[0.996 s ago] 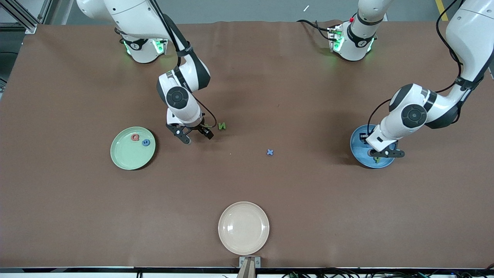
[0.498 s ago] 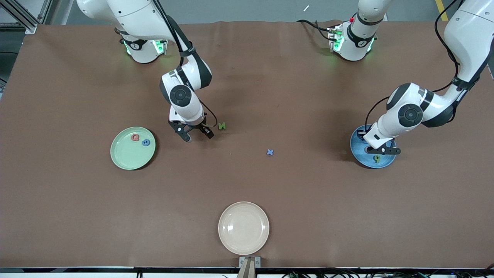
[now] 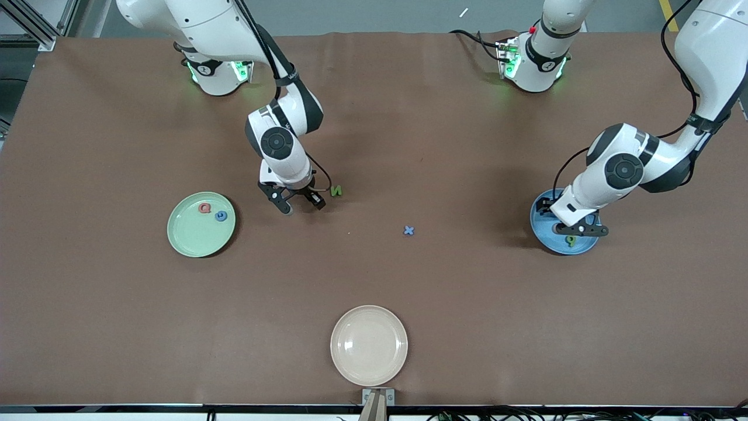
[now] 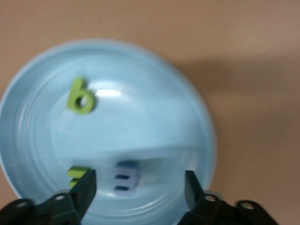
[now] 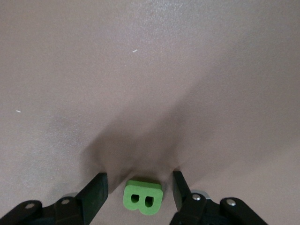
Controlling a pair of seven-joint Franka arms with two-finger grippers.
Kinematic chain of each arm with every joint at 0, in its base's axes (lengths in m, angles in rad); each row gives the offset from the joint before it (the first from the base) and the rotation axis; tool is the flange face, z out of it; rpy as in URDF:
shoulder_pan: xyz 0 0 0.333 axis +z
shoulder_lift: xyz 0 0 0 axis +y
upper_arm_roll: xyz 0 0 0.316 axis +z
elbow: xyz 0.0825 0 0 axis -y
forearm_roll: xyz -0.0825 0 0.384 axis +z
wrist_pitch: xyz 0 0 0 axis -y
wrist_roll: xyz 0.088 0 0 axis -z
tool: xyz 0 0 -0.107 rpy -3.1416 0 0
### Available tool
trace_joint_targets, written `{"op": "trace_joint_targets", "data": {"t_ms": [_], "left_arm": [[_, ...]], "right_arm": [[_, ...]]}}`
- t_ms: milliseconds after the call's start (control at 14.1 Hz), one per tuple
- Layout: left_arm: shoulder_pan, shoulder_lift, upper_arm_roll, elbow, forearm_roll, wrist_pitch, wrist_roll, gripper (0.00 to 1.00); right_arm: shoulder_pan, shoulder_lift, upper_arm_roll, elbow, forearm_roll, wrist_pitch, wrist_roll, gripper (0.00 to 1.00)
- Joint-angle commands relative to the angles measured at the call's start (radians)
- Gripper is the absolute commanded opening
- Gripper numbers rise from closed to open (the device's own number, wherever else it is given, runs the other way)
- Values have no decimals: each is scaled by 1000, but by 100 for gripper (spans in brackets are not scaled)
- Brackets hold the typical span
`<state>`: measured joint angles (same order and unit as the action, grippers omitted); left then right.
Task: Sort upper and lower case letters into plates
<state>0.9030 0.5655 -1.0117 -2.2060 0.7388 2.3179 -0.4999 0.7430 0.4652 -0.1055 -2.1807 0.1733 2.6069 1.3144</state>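
Front view: two white robot arms reach down onto a brown table. The right gripper [image 3: 298, 203] sits low at the table, between the mint green plate [image 3: 187, 240] and a green letter N [image 3: 336, 190] lying just beside it toward the left arm's end. Whatever lies between its fingers is hidden here by the wrist. The mint plate holds a pink-red Q [image 3: 204, 207] and a blue letter [image 3: 221, 216]. A blue x [image 3: 409, 230] lies alone near the table's middle, nearer the right arm than the left. The left gripper [image 3: 579, 231] hangs over the bright blue plate [image 3: 543, 237], where a green letter [image 3: 570, 240] lies. A cream plate [image 3: 369, 345] sits bare, closest to the camera.

Left wrist view: the left gripper [image 4: 138, 185] stands spread wide and holds nothing — the blue plate [image 4: 187, 108] fills the view beneath it. A pale blue letter [image 4: 124, 176] rests on the plate right between the open fingers, a green one [image 4: 75, 174] beside one finger, and a green b [image 4: 80, 97] well clear of both.

Right wrist view: the right gripper [image 5: 138, 190] straddles a green B [image 5: 143, 197] lying flat on the bare table. The B is centred between the fingers, its long axis running across the gap from one finger toward the other — a sliver of table shows at each end, so the jaws are partly closed but not yet touching it. Judging from this, the grasp needs only closing.
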Motion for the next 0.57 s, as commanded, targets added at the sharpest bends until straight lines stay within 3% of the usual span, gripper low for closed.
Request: {"op": "trace_joint_targets", "data": {"t_ms": [0, 142, 356, 427, 498], "left_arm": [[-15, -27, -68, 46, -73, -12, -5, 100], [-108, -26, -73, 98, -133, -47, -31, 100], [-303, 34, -58, 250, -150, -145, -201, 100], [-387, 63, -32, 306, -150, -167, -247, 100], [-480, 85, 17, 357, -150, -170, -288, 100]], "right_arm": [[38, 7, -6, -14, 0, 9, 35, 58], [38, 6, -6, -16, 0, 6, 35, 45], [33, 6, -8, -14, 0, -1, 34, 13], [27, 6, -8, -13, 0, -2, 28, 4], [23, 4, -11, -11, -1, -5, 19, 3]]}}
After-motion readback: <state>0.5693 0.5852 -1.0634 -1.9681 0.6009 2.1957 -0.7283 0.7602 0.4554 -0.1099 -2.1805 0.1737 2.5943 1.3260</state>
